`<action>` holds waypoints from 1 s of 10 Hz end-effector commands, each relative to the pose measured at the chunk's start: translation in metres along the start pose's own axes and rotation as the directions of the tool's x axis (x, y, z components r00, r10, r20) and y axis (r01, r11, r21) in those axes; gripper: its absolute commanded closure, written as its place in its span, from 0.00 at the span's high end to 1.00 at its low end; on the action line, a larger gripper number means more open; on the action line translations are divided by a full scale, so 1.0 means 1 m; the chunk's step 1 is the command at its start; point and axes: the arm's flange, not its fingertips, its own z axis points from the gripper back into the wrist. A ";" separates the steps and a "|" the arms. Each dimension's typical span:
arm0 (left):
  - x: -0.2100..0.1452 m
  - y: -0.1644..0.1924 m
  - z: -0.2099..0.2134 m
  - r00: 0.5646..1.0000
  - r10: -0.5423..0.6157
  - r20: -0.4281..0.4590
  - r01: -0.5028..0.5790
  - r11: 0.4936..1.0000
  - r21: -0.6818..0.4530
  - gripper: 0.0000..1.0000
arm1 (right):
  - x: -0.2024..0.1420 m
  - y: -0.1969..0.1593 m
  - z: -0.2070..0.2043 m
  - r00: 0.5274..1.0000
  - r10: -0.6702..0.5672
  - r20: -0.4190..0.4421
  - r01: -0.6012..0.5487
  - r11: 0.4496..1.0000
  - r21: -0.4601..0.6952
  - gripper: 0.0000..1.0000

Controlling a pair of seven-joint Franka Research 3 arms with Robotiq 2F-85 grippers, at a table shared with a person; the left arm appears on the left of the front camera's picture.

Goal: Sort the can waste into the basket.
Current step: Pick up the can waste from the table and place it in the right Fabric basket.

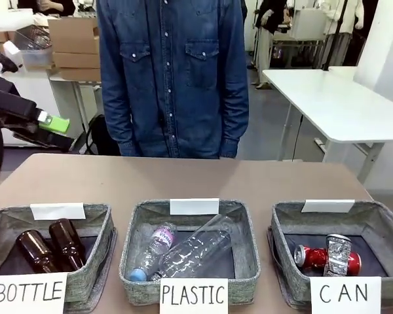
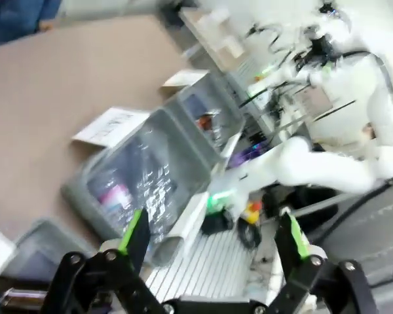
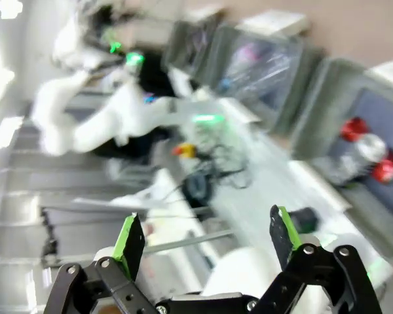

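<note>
Table: brown tabletop [image 1: 183,180], three grey woven-fabric rectangular baskets in a row at near edge
Left basket [image 1: 95,245]: white sign "BOTTLE", two brown glass bottles [image 1: 51,245] lying side by side inside
Middle basket [image 1: 245,245]: white sign "PLASTIC", clear plastic bottles [image 1: 183,252] lying tilted inside, one with pink label and blue cap
Right basket [image 1: 380,222]: white sign "CAN", dark bottom
Cans: shiny red dented drink can [image 1: 309,256] lying on its side, silver-ended dented can [image 1: 338,254] across it, touching
Person: denim shirt [image 1: 173,75], standing at far side of table, centre
Left arm: black gripper with green pad [image 1: 52,123] at left edge, above table level, jaw state unclear
</note>
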 end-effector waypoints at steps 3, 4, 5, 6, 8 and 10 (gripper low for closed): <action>-0.003 0.014 -0.006 0.999 0.009 0.041 -0.006 0.998 -0.063 1.00 | 0.016 -0.019 -0.062 0.930 -0.345 0.131 0.316 0.928 0.196 1.00; -0.003 0.014 -0.006 0.999 0.009 0.041 -0.006 0.998 -0.063 1.00 | 0.021 -0.014 -0.067 0.907 -0.352 0.229 0.327 0.934 0.142 1.00; -0.003 0.014 -0.006 0.999 0.009 0.041 -0.006 0.998 -0.063 1.00 | 0.008 -0.038 -0.059 0.976 -0.217 -0.007 0.213 0.954 0.212 1.00; -0.003 0.014 -0.006 0.999 0.009 0.041 -0.006 0.998 -0.063 1.00 | 0.008 -0.038 -0.059 0.976 -0.217 -0.007 0.213 0.954 0.212 1.00; -0.003 0.014 -0.006 0.999 0.009 0.041 -0.006 0.998 -0.063 1.00 | 0.008 -0.038 -0.059 0.976 -0.217 -0.007 0.213 0.954 0.212 1.00; -0.003 0.014 -0.006 0.999 0.009 0.041 -0.006 0.998 -0.063 1.00 | 0.008 -0.038 -0.059 0.976 -0.217 -0.007 0.213 0.954 0.212 1.00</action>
